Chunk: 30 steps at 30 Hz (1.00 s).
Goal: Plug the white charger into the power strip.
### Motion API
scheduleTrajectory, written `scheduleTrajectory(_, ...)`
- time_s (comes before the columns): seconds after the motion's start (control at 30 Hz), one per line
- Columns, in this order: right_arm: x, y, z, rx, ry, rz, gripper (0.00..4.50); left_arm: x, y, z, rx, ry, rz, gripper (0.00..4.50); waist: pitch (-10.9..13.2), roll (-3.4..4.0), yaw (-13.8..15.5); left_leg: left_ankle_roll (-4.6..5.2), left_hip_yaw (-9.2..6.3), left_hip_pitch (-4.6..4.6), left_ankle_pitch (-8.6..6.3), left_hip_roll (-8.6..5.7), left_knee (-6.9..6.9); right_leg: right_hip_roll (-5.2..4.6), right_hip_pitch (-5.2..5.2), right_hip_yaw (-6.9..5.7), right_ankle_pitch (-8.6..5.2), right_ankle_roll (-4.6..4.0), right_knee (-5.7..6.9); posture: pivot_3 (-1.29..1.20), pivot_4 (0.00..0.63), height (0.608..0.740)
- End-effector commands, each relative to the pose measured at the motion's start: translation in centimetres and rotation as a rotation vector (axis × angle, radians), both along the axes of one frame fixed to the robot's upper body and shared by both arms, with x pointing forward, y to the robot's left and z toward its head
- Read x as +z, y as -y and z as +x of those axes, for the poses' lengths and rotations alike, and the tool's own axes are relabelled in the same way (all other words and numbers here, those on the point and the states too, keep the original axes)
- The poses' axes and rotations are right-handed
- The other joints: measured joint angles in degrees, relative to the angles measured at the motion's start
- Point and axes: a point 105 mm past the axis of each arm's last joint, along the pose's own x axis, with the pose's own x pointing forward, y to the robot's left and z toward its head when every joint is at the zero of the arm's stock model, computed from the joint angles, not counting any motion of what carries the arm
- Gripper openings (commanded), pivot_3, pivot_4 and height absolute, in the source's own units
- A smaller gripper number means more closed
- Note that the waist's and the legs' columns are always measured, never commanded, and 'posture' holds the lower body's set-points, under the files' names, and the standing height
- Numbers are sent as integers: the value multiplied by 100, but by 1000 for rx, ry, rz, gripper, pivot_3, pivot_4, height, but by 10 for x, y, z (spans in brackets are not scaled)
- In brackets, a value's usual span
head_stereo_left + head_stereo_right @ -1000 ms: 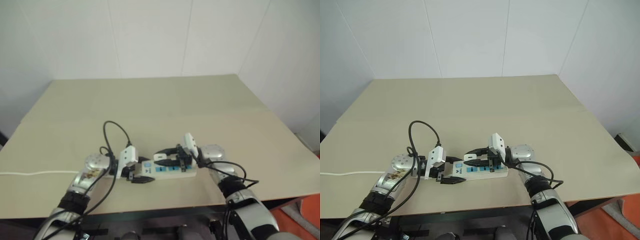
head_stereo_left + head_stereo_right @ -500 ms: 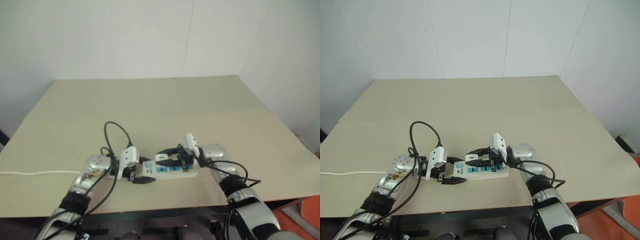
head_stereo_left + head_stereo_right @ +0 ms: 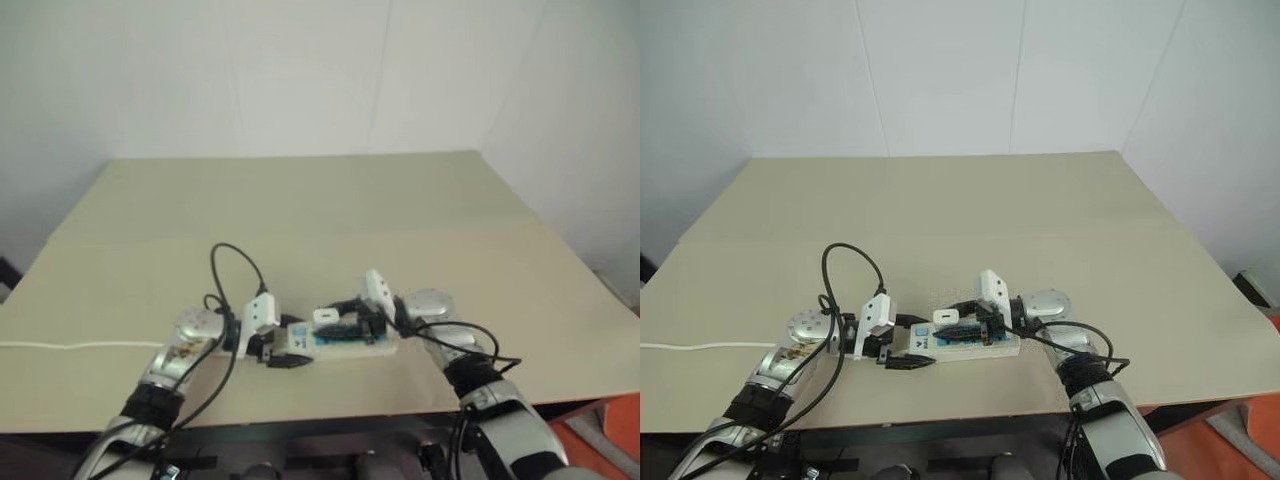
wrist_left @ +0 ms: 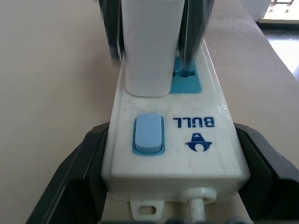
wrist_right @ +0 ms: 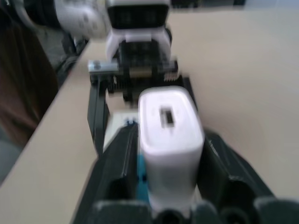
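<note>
1. Long flat white plastic power strip with blue socket panels lying near the front edge of the beige table, thin white cord trailing off toward the table's left edge.
2. Left gripper clamped on the strip's switch end — black fingers pressed against both long sides, blue rocker switch just ahead.
3. Small white rounded plastic charger standing upright on the blue socket next to the switch, base against the strip's face.
4. Right gripper straddling the charger — black fingers close along both flanks; contact cannot be told.
</note>
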Motion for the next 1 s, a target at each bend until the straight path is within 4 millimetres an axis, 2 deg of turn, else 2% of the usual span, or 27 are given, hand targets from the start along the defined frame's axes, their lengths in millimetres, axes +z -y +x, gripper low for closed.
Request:
scheduleTrajectory(0.03,-28,3,-9,5,-91,-81,3475,11,10,1,-42,40,-26,3288,-1,-1,8,0,-1,-1,0,0,0,0,0,-1,0,0,-1,0,150,740)
scheduleTrajectory(0.13,-26,3,-10,7,-83,-76,4444,11,11,1,-43,39,-27,3288,-1,-1,17,0,-1,-2,0,-2,0,-2,0,-1,0,1,-2,0,150,740)
scheduleTrajectory(0.27,-17,6,-9,-4,-60,-62,4478,11,12,3,-42,36,-30,3288,-1,-1,45,0,-1,-4,0,-3,0,-3,-1,-2,0,2,-3,0,150,740)
scheduleTrajectory(0.4,6,22,-3,-27,-38,-64,4478,11,15,7,-31,39,-45,3288,1,1,123,0,-1,-15,0,-6,1,-7,-8,-4,1,3,-5,0,150,740)
scheduleTrajectory(0.43,15,29,-2,-36,-37,-63,4500,12,16,9,-25,41,-53,4007,2,1,146,0,-1,-23,0,-8,3,-8,-13,-4,1,4,-6,0,150,740)
scheduleTrajectory(0.5,28,42,-1,-53,-34,-56,4500,13,18,11,-22,39,-64,4477,4,1,170,0,-2,-41,0,-10,7,-10,-26,-6,3,7,-9,0,150,740)
scheduleTrajectory(0.6,43,60,-4,-80,-16,-57,4500,20,22,13,-36,38,-95,4477,4,1,162,0,0,-87,1,-11,11,-10,-80,-4,6,10,-1,0,150,740)
scheduleTrajectory(0.7,54,80,-8,-115,8,-63,4500,37,22,14,-45,51,-149,4477,8,-2,135,0,-3,-113,1,-9,14,-7,-110,-4,6,9,5,0,150,740)
scheduleTrajectory(0.83,67,101,-12,-162,28,-57,4500,63,9,2,-90,55,-190,4477,28,-4,103,0,0,-111,1,-8,14,-6,-110,-1,7,10,6,0,150,740)
scheduleTrajectory(1.0,77,122,-16,-225,64,-57,4500,82,-23,-20,-118,44,-140,4477,36,1,67,0,2,-109,1,-5,13,-5,-110,-1,6,9,4,0,150,740)
